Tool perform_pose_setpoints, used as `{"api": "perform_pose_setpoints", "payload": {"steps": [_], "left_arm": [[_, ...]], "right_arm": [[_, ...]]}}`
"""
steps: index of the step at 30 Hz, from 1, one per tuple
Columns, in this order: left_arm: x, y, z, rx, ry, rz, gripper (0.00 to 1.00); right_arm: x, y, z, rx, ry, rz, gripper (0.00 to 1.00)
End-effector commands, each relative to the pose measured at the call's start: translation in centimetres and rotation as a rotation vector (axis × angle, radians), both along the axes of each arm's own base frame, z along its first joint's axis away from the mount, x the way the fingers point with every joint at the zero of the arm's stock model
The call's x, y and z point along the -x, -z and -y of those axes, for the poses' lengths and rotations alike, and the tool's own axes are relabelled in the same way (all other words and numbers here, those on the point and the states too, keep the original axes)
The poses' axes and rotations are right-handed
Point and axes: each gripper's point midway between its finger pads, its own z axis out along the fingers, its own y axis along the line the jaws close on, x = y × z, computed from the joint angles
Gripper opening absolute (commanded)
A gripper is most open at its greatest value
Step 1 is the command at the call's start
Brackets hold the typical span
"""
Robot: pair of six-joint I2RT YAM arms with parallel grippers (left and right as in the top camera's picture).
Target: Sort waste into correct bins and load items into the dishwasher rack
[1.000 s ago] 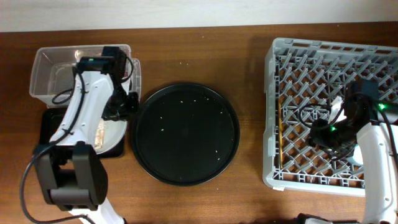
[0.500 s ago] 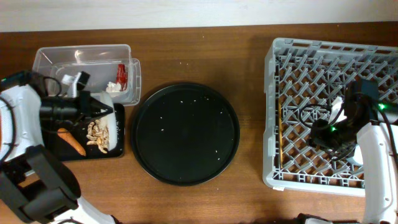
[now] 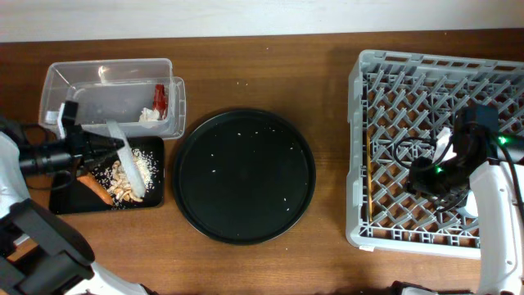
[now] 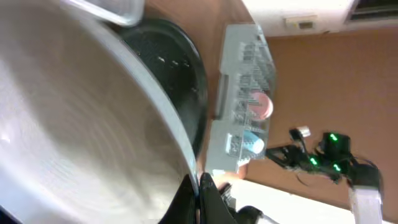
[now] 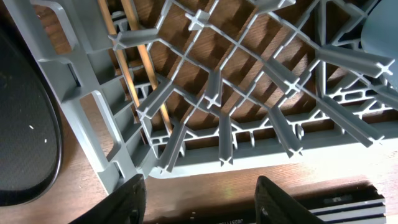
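My left gripper [image 3: 105,146] is shut on the rim of the pale round plate [image 3: 128,164] and holds it tilted on edge over the shallow black tray [image 3: 61,201]. Beige food scraps [image 3: 124,179] and the orange carrot [image 3: 97,190] lie in that tray. In the left wrist view the plate [image 4: 81,118] fills the left half of the frame, pinched at the left gripper [image 4: 200,198]. The clear tub [image 3: 53,82] holds the red wrapper [image 3: 160,97] and white paper [image 3: 147,115]. My right gripper [image 5: 202,205] is open and empty over the grey rack [image 3: 409,82]. Chopsticks [image 3: 368,184] lie in the rack. I cannot make out the bowl.
The large round black tray [image 3: 244,176] lies mid-table between the bins and the rack, with a few crumbs on it. In the left wrist view a small blue cup [image 4: 252,144] sits in the rack. The right arm [image 3: 491,205] hangs over the rack's front right.
The left arm has drawn back to the left and tipped the plate up on edge. More scraps now lie in the black tray. The right arm has not moved.
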Motion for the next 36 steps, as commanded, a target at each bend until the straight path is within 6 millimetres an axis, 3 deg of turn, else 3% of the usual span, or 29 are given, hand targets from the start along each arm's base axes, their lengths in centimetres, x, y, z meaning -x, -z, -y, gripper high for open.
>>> {"api": "perform_pose_setpoints", "payload": {"steps": [1, 10, 12, 14, 17, 21, 26, 28, 29, 31, 36], "left_arm": [[-0.6, -1.2, -0.1, -0.051, 0.024, 0.153, 0.0], [0.7, -2.6, 1.2, -0.028, 0.04, 0.122, 0.0], [0.0, -2.8, 1.1, -0.067, 0.043, 0.176, 0.0], [-0.2, -2.8, 1.0, -0.035, 0.005, 0.123, 0.0], [0.2, -3.2, 2.4, -0.031, 0.055, 0.141, 0.0], [0.0, -4.0, 7.0, -0.063, 0.201, 0.204, 0.0], [0.7, -2.9, 16.1, -0.119, 0.515, 0.278, 0.0], [1.1, -0.2, 19.9, -0.285, 0.632, 0.207, 0.0], [1.0, 1.0, 20.8, -0.376, 0.644, 0.169, 0.0], [1.6, 2.4, 24.7, -0.509, 0.709, 0.176, 0.01], [3.2, 5.8, 29.8, -0.751, 0.771, 0.156, 0.01]], "right_arm": [[0.1, -0.3, 0.2, 0.021, -0.001, 0.011, 0.56], [0.1, -0.2, 0.2, 0.021, -0.001, 0.011, 0.56], [0.1, -0.2, 0.2, 0.021, -0.001, 0.011, 0.56], [0.1, -0.3, 0.1, 0.02, -0.001, 0.011, 0.56], [0.1, -0.3, 0.2, 0.023, -0.001, 0.009, 0.56], [0.3, -0.2, 0.1, 0.021, -0.001, 0.003, 0.56], [0.2, -0.2, 0.1, 0.021, -0.001, 0.004, 0.56], [0.2, -0.2, 0.1, 0.021, -0.001, 0.005, 0.56], [0.2, -0.2, 0.2, 0.021, -0.001, 0.007, 0.56], [0.1, -0.3, 0.2, 0.022, -0.001, 0.011, 0.56], [0.1, -0.3, 0.1, 0.019, -0.001, 0.011, 0.56]]}}
